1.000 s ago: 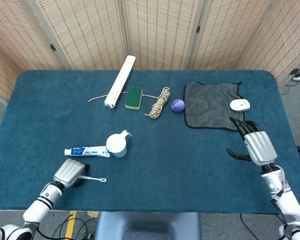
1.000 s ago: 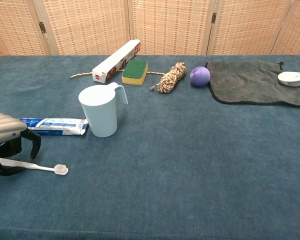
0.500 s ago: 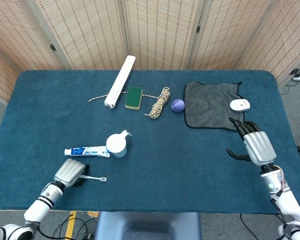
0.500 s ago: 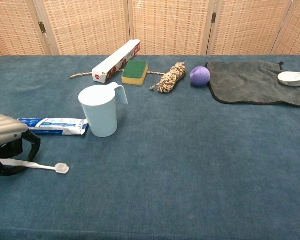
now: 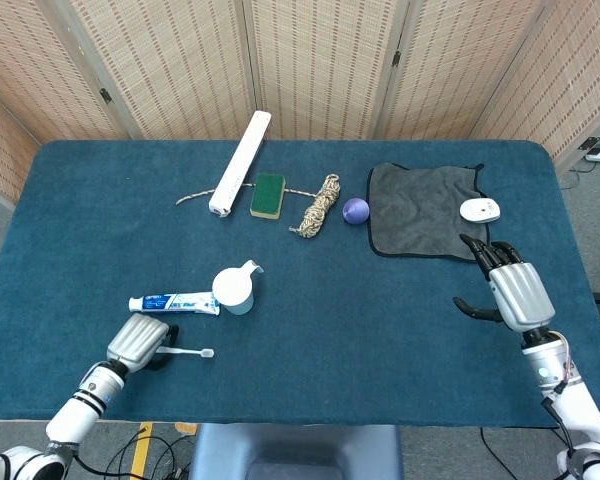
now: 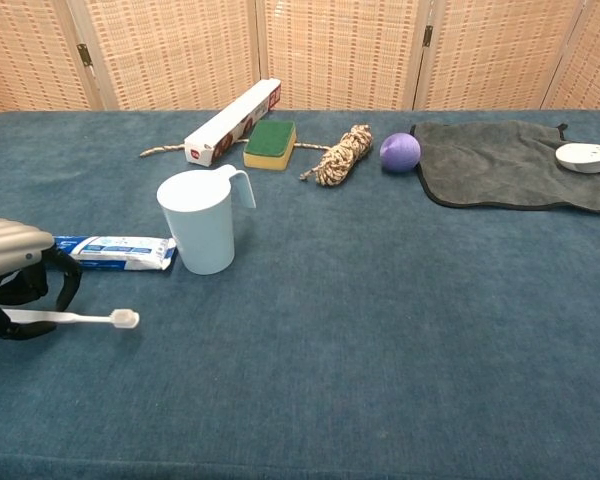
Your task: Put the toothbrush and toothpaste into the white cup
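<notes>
The left hand pinches the toothbrush by its handle end, near the toothpaste touching the cup, so this thin grip could let it swivel and miss the rim, while the right hand rests with fingers spread.

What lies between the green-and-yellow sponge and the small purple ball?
A coiled braided rope lies between the sponge and the ball, seen in both views.
</notes>
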You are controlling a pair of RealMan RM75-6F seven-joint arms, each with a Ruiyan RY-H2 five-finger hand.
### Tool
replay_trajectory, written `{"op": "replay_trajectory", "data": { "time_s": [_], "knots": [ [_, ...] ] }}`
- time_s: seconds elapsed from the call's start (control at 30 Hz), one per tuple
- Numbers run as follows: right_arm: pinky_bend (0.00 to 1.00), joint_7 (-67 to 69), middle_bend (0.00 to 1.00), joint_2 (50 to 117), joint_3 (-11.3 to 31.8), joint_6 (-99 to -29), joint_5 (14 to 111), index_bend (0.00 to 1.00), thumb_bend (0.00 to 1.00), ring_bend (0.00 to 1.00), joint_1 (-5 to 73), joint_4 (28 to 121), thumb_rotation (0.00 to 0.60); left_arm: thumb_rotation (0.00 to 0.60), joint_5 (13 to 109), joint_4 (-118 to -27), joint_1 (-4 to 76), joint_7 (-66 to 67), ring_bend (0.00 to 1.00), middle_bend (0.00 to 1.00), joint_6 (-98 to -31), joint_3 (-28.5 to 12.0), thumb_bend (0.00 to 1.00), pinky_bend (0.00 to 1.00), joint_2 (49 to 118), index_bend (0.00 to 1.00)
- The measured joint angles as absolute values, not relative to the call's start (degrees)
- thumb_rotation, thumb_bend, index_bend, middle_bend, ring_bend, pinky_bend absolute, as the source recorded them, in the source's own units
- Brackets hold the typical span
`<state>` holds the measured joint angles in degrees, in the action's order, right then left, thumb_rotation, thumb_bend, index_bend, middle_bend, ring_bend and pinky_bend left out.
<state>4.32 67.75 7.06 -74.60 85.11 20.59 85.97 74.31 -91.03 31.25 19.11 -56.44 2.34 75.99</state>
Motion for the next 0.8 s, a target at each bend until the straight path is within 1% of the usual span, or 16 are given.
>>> {"op": "replay_trajectory", "data": {
  "time_s": [0.33, 0.6, 0.8],
  "knots": [
    [0.20, 4.4, 0.19, 67.7, 7.1, -75.6, 85.3, 0.00, 0.16, 0.30, 20.0, 86.0, 0.600, 0.600, 77.6, -92.6, 30.5, 6.4, 0.81, 0.98, -59.0, -0.1, 0.43, 0.93, 72.2, 0.62],
    [0.20, 3.7, 0.19, 66.5, 7.4, -76.4, 85.3, 0.00, 0.16, 0.30, 19.7, 87.6, 0.600, 0.600, 79.6, -94.6, 29.9, -7.5, 0.80, 0.98, -61.1, -3.0, 0.43, 0.91, 67.7, 0.62],
    [0.20, 3.0, 0.19, 65.7, 7.6, -76.9, 85.3, 0.00, 0.16, 0.30, 19.4, 88.8, 0.600, 0.600, 80.3, -97.4, 30.3, -19.0, 0.80, 0.98, -60.9, -5.4, 0.42, 0.91, 64.7, 0.63]
  ]
}}
